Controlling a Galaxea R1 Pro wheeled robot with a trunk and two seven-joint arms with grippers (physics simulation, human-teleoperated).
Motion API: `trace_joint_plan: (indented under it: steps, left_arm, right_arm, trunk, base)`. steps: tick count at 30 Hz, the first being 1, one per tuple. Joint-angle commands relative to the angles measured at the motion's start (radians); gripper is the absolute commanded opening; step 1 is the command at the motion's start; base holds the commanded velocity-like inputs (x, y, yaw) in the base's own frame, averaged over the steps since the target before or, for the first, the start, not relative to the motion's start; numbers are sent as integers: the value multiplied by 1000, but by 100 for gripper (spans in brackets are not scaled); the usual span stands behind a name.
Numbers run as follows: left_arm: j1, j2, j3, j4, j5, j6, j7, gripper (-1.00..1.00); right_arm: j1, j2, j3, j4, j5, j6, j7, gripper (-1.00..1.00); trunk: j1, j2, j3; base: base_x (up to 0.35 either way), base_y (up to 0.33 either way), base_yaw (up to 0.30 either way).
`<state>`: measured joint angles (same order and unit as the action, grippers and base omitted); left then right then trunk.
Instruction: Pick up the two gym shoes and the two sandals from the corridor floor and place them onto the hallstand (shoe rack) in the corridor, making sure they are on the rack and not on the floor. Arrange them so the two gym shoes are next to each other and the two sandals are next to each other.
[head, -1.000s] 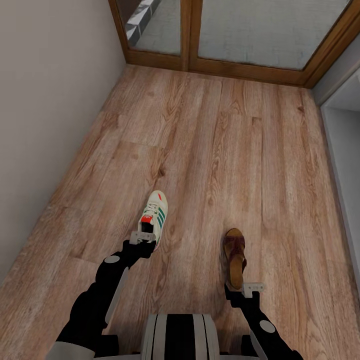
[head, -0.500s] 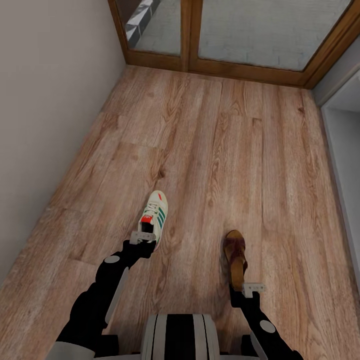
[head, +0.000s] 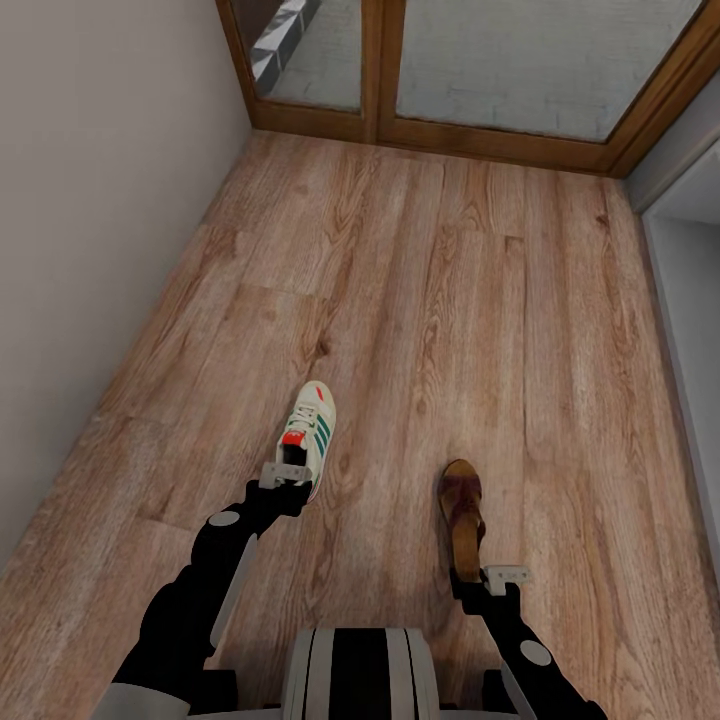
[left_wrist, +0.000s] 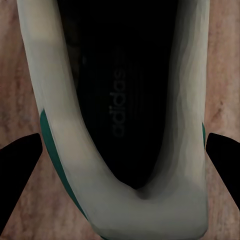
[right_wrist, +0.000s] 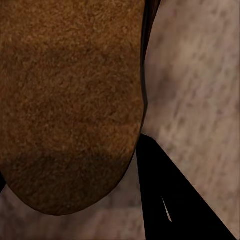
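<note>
My left hand (head: 287, 473) sits closed around the heel of a white sneaker (head: 310, 432), its fingers (left_wrist: 17, 160) on either side of the heel, pinching it (light, soft collar, firmer heel). My right hand (head: 490, 578) is at the brown sandal (head: 463, 515) heel, whether closed I cannot tell. Both shoes lie on the wood floor (head: 420, 300).

Gym shoe (head: 311, 432) beside sandal (head: 463, 517)
</note>
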<state>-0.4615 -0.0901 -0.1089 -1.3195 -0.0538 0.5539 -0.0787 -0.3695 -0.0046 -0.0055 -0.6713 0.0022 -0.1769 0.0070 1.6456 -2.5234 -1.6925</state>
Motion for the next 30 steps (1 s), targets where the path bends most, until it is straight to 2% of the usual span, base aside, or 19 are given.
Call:
trace_joint_plan:
  steps: [1,4,24,28,29,30]
  left_arm:
    - [0,0,1,-1,-6,5,-6,-100]
    - [0,0,1,-1,-6,6,-6,-100]
    - [0,0,2,0,-6,6,-6,-100]
    - [0,1,2,0,-5,6,-6,-100]
    - [0,1,2,0,-4,7,-6,-100]
    - [0,1,2,0,0,7,-6,-100]
  right_arm:
    - [0,0,-1,0,-5,-2,1,-100]
    - [0,0,-1,0,-5,-2,2,-100]
    - [0,0,1,-13,-5,3,2,-100]
    - [0,-1,1,-97,-5,24,2,-100]
    - [0,-1,1,-127,-5,53,2,-100]
    - [0,-1,1,-173,-5,122,2,-100]
  trunk:
    - [0,0,0]
    - [0,0,0]
    - [-9,4,77]
    - [-11,5,92]
    - [-11,6,96]
    - [-12,6,100]
  base:
    - [0,0,0]
    - [0,0,0]
    - [0,0,0]
    - [0,0,0]
    - [0,0,0]
    - [0,0,0]
